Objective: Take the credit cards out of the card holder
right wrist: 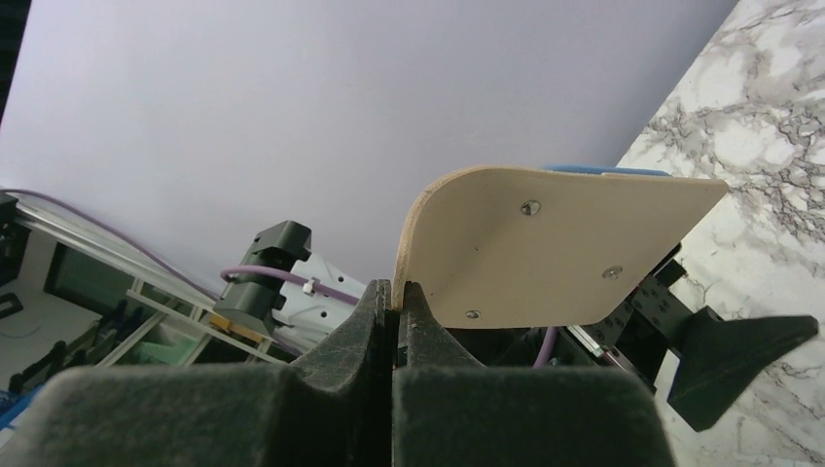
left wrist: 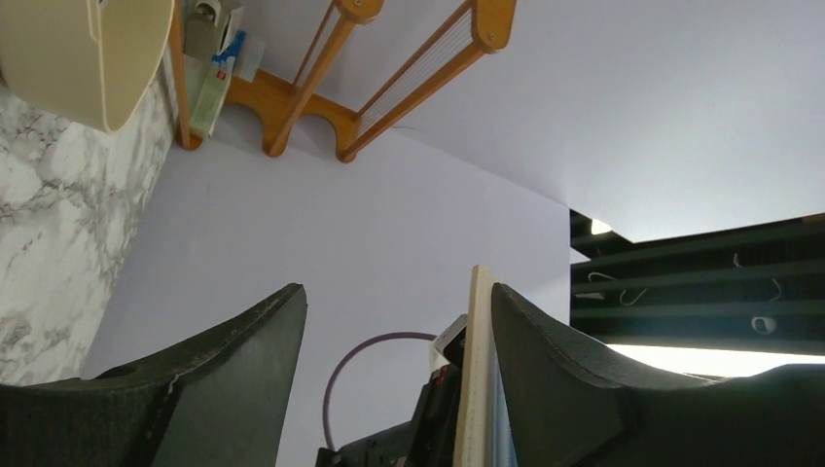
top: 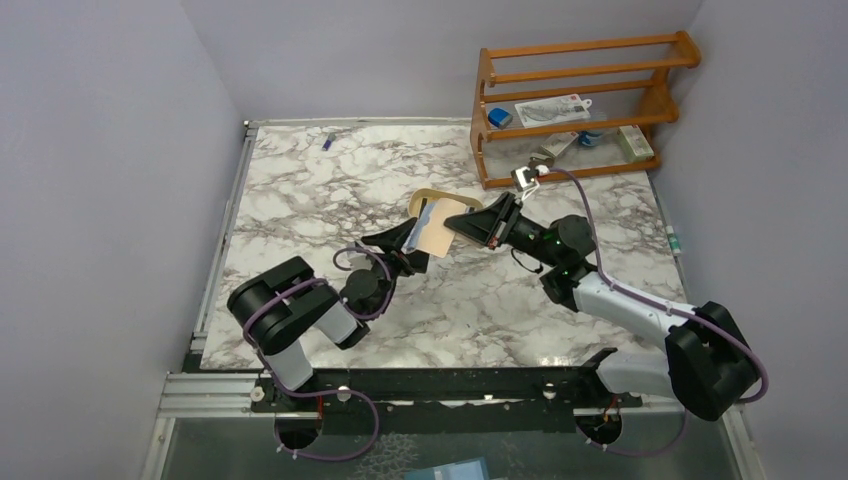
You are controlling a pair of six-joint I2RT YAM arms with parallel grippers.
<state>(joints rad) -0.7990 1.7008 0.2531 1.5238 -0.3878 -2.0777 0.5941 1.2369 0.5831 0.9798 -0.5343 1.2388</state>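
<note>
The beige card holder (top: 438,238) is held up above the marble table between my two grippers. My right gripper (top: 474,226) is shut on its edge; the right wrist view shows the jaws (right wrist: 394,292) pinching the holder's curved flap (right wrist: 545,248), with a blue edge (right wrist: 603,170) showing along its top. My left gripper (top: 410,240) is open. In the left wrist view the holder (left wrist: 477,370) stands edge-on against the right finger (left wrist: 564,370), with a bluish-white card sliver (left wrist: 497,433) between them. A bluish card (top: 422,224) shows on the holder's left side. The yellow-orange card is hidden.
An oval tan tray (top: 428,197) lies just behind the holder and also shows in the left wrist view (left wrist: 88,49). A wooden rack (top: 580,100) with small items stands at the back right. A small blue object (top: 327,140) lies at the table's far left.
</note>
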